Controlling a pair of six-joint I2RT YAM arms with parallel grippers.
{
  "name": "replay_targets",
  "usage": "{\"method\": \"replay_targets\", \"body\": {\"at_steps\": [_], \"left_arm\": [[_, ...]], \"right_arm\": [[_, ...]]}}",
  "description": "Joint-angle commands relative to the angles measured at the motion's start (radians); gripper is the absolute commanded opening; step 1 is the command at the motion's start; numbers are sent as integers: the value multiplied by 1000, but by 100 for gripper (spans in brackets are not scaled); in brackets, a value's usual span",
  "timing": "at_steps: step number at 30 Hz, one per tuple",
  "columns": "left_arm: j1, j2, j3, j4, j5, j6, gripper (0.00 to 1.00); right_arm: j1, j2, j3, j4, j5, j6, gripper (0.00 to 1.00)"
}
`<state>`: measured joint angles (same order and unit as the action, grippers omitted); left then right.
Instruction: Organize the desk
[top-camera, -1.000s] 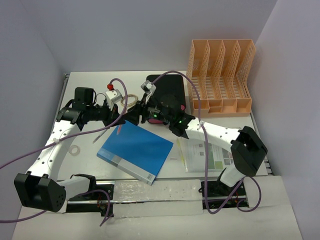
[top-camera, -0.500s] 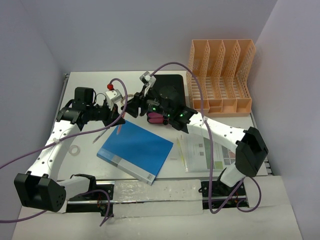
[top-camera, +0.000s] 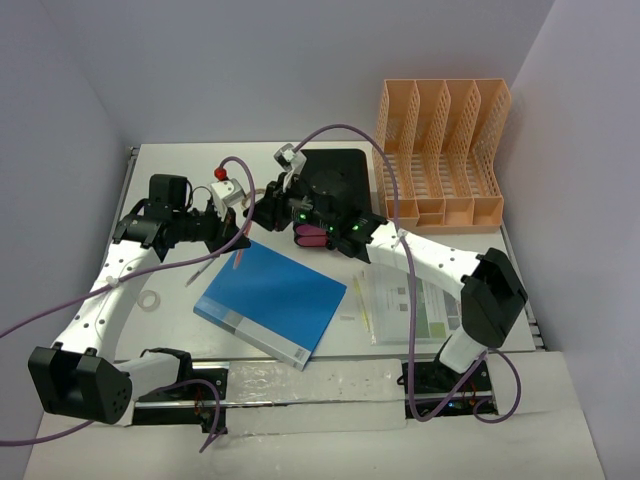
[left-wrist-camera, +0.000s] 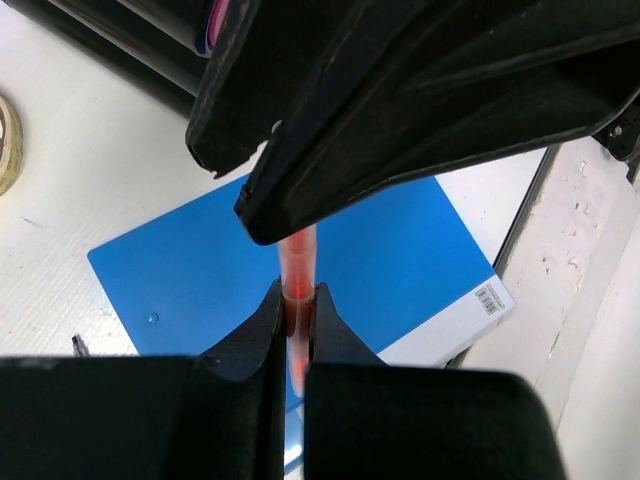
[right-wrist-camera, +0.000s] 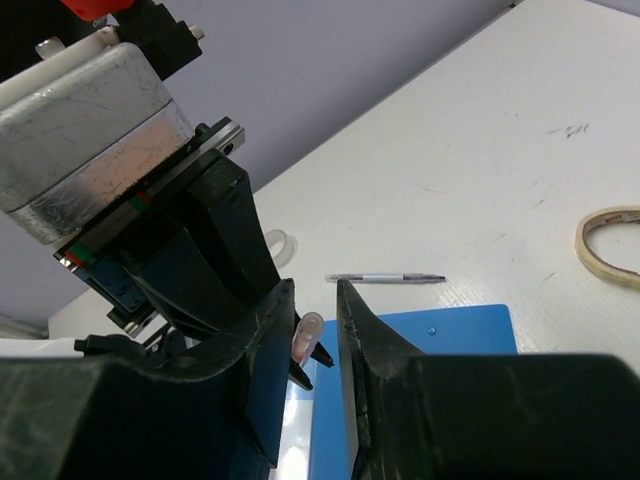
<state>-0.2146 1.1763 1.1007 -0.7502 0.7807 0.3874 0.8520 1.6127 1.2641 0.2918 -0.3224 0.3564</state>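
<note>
White and bare at its edges, the large flat white counter (top-camera: 185, 162) is lying below both pincers in the top view, with a blue hardcover book (top-camera: 272, 300) directly beneath them. The left pincer (top-camera: 238, 236) is clamping a translucent pink pen (top-camera: 238, 259). The right pincer (top-camera: 260, 213) is reaching in from the other side, tip to tip with the left one.

In the left wrist view, the left pincer's jaws are pressing shut on the pen (left-wrist-camera: 298, 262). Its long axis is running straight ahead of the fingertips into the black bulk of the right pincer just beyond. The book and counter are showing underneath.

In the right wrist view, the right pincer (right-wrist-camera: 315, 305) is standing partly open and straddling the pen's rounded free end, which is poking up between the jaws. A sliver of gap is showing on one side, so it is not yet pinching. Beyond the tips, a slim grey pen (right-wrist-camera: 385, 278) and a loop of tape (right-wrist-camera: 608, 245) are lying on the counter.

This is looking like a handover. The right pincer is the one nearer the free end, and it needs to be closing squarely across the pen's axis.
</note>
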Motion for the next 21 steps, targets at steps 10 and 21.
{"method": "replay_targets", "body": {"at_steps": [10, 21], "left_arm": [[-5, -18, 28, 79, -33, -30, 0], [-5, -20, -17, 250, -170, -41, 0]], "right_arm": [[25, 50, -46, 76, -16, 38, 0], [136, 150, -130, 62, 58, 26, 0]]}}
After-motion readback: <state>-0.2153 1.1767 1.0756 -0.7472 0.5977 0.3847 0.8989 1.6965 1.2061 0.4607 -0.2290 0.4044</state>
